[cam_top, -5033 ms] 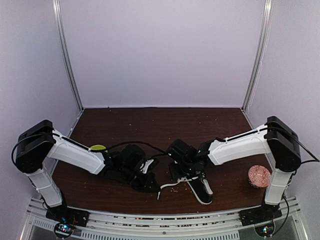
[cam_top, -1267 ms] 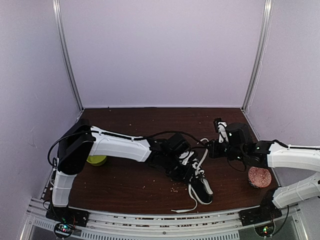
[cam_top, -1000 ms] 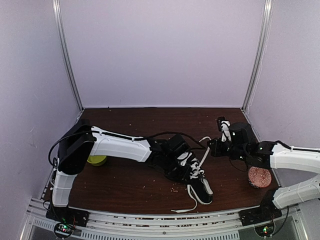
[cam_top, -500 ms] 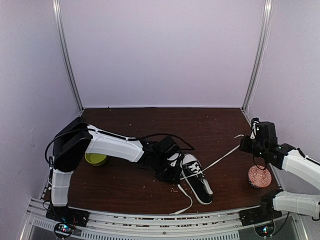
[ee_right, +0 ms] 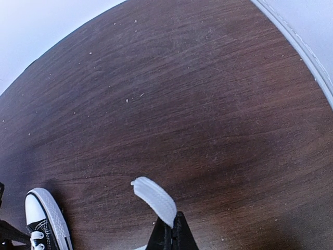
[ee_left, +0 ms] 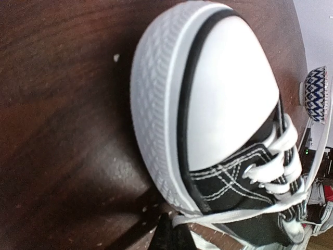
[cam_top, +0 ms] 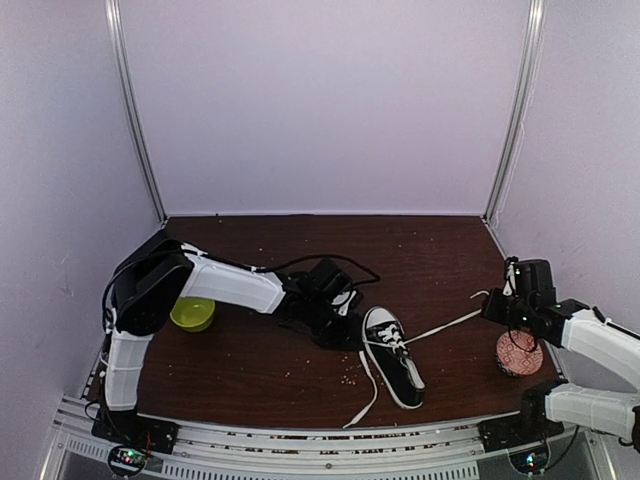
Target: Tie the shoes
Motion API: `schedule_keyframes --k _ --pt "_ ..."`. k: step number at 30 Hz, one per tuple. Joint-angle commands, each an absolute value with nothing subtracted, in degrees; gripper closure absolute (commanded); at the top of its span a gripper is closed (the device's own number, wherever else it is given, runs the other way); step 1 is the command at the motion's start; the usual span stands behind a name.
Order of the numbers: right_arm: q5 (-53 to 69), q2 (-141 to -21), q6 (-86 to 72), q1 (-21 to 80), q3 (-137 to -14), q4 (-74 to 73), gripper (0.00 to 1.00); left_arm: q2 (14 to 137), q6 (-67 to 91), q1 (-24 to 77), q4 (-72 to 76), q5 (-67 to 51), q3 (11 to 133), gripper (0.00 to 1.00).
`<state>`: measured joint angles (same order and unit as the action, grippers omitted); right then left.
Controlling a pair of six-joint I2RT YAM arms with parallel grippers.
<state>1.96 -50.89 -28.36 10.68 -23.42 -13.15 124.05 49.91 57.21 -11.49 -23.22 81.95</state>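
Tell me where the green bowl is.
In the top view, the green bowl sits at the left, beside the left arm, well left of the sneaker.

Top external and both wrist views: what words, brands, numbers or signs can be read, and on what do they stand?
No text can be read in any view.
The sneaker: no brand or label shows; its toe cap and laces are plain white.
The patterned round object: zigzag pattern only, no letters.
The green bowl: no marking visible.
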Motion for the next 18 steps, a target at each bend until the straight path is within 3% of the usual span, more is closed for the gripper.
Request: schedule_keyframes --k 1,11,18 --pt "4.92 -50.21 -28.53 10.1 -22.28 -11.23 1.0 127.56 49.63 56.05 -8.39 -24.36 86.65 1.0" --pt "8.28 -47.33 -29.21 10.11 -20.43 -11.78 1.0 126.73 49.91 53.7 -5.19 -25.31 87.04 1.0" --pt "1.64 -45.6 -30.0 10.11 -20.47 -15.23 1.0 121.03 49.04 53.66 -3.91 -23.47 80.95 1.0"
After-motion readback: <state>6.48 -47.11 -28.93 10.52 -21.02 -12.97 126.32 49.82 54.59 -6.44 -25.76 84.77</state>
